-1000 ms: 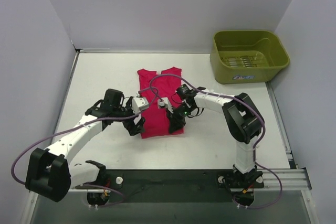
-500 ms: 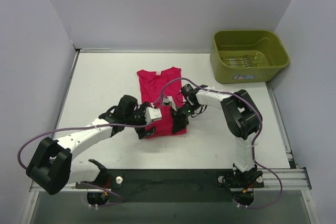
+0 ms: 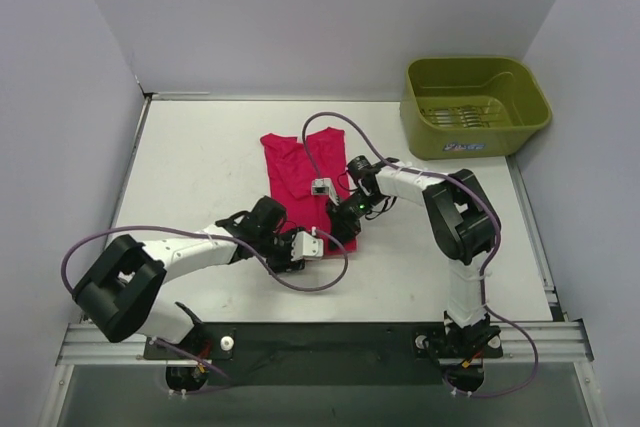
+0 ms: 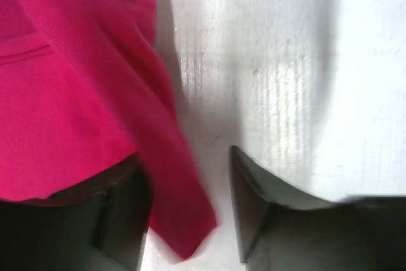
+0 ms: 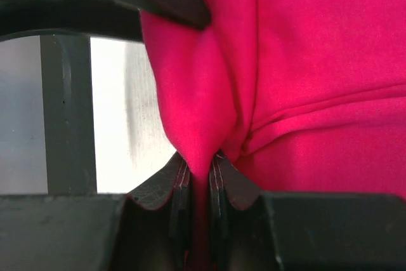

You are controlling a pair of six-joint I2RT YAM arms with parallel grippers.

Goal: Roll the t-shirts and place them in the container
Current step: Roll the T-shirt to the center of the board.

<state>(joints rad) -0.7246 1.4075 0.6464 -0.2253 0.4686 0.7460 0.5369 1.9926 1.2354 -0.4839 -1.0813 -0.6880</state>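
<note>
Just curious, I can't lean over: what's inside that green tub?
Only the green tub's own slotted floor shows. Its near wall hides a strip of the bottom.

Robot test bench in a lab

A left arm and a right arm, both white-and-black machines, are bolted to a metal rail at the near edge of a white table, with purple cables looping off them. Plain pale panels box the table in on three sides, like a filming booth. On it sit one red t-shirt and an olive-green tub.
</note>
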